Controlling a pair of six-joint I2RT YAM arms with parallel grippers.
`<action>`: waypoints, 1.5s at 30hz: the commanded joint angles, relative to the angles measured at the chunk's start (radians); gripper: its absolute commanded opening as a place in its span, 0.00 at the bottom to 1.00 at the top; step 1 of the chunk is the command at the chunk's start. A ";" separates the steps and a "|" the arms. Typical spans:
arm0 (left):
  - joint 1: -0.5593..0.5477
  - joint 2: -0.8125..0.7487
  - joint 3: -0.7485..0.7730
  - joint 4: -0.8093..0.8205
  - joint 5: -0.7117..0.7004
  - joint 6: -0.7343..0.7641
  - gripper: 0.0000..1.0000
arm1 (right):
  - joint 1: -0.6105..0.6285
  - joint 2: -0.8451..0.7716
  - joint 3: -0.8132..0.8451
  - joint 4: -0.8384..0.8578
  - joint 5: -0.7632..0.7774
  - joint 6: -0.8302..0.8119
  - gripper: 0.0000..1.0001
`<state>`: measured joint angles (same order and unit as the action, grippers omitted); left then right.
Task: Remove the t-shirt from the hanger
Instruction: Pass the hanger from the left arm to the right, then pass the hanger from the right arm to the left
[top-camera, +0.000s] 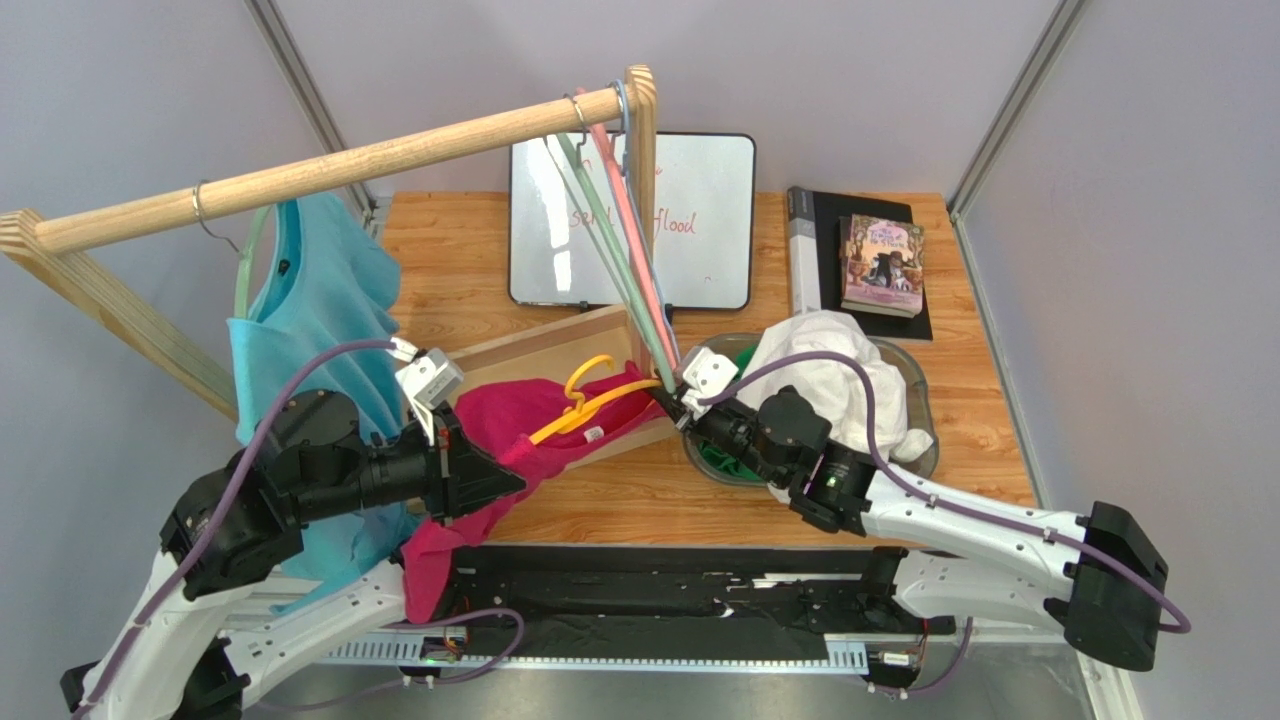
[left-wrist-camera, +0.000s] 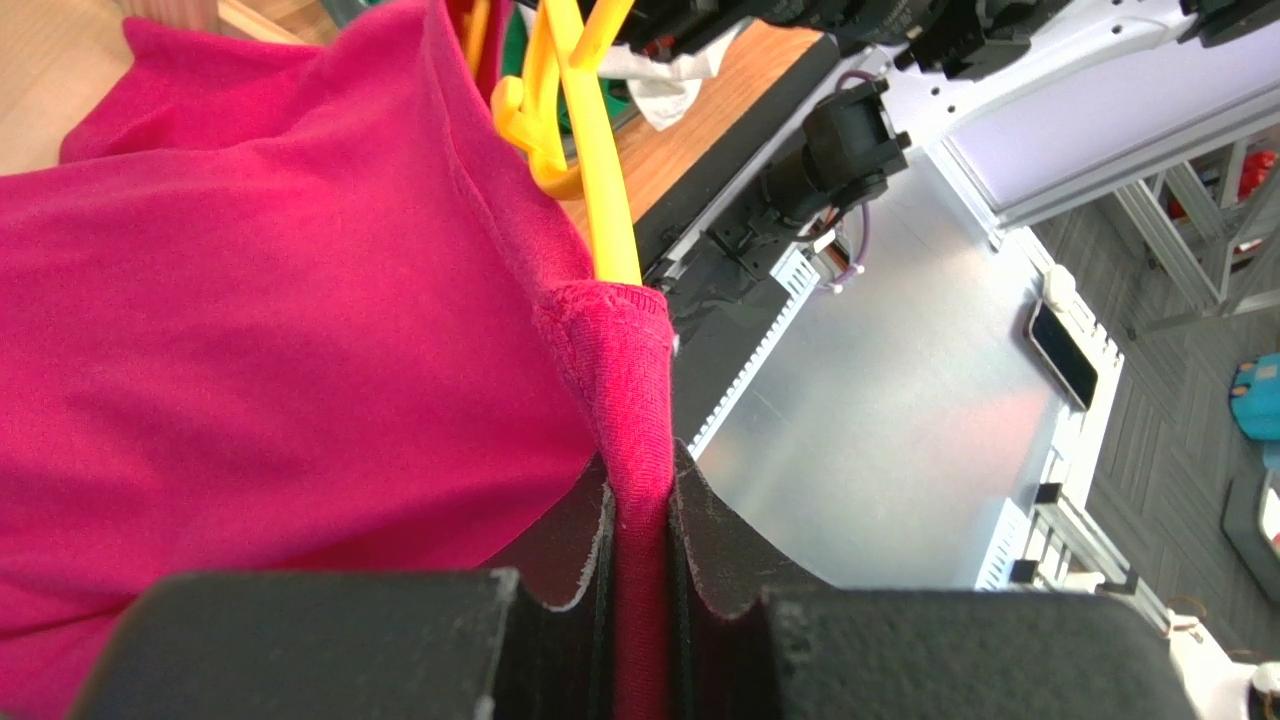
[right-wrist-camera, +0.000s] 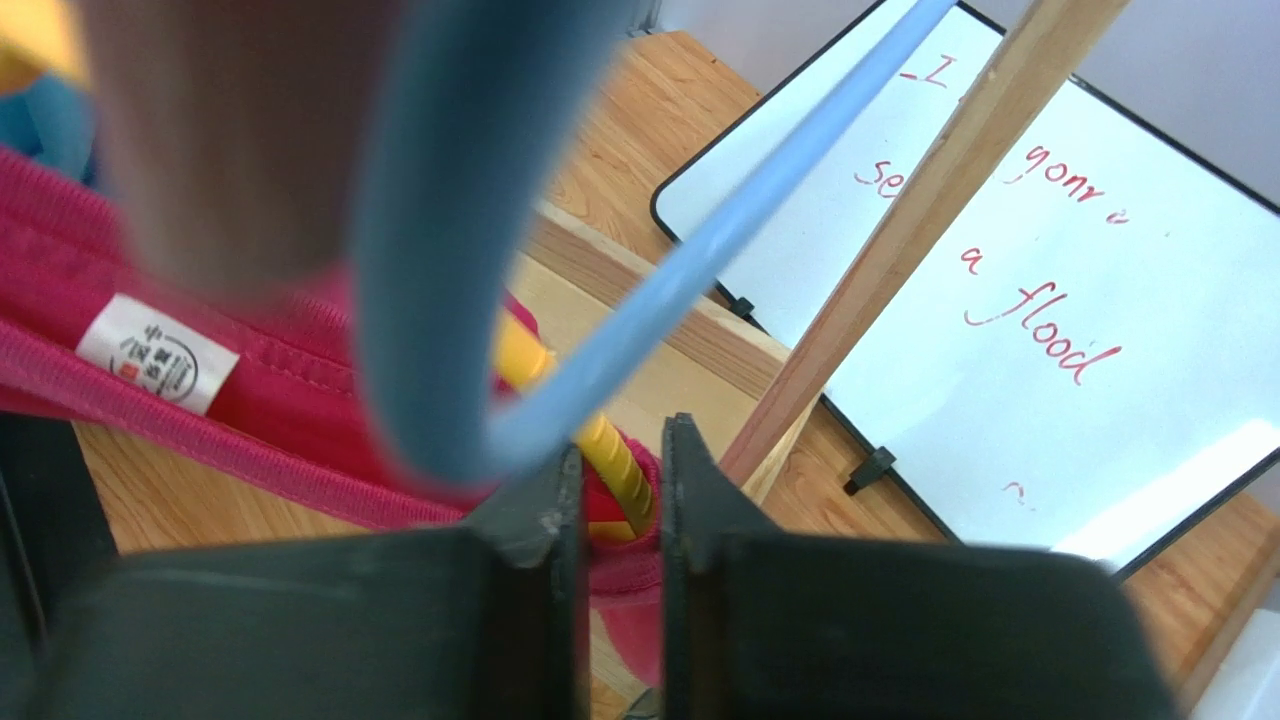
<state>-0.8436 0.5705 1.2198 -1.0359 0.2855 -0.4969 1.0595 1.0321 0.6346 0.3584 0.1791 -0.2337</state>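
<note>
Pinched with left tool (left-wrist-camera: 642, 518), pads nearly together, on a hemmed fold of magenta fabric t-shirt (left-wrist-camera: 271, 300). Found that shirt held up above shallow wooden crate (top-camera: 511, 353) and near edge of wooden bench (top-camera: 631, 495). Held right tool (right-wrist-camera: 619, 443) at a slim gap, clamped around one arm of yellow plastic hanger (right-wrist-camera: 613, 462), near the white neck label. Showed hanger's arm tucked inside the collar, hook lying atop the cloth.

The magenta t-shirt (top-camera: 504, 435) is held up above a wooden box (top-camera: 541, 338) and the front edge of the desk (top-camera: 646, 503), while the yellow hanger (top-camera: 601, 405) is held tilted in its neck opening, hook curling upward.
</note>
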 joint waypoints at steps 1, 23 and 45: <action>-0.005 0.005 0.004 0.077 0.032 0.026 0.00 | 0.002 -0.053 -0.022 0.159 0.039 0.086 0.00; -0.005 0.232 0.452 -0.024 -0.318 0.129 0.77 | 0.002 -0.205 -0.015 -0.099 -0.058 0.045 0.00; -0.005 0.487 0.586 0.100 -0.203 0.104 0.66 | 0.002 -0.135 0.028 -0.118 -0.021 0.053 0.00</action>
<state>-0.8486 0.9451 1.7699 -0.9749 0.0387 -0.3843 1.0634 0.8955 0.5980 0.1749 0.1658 -0.2184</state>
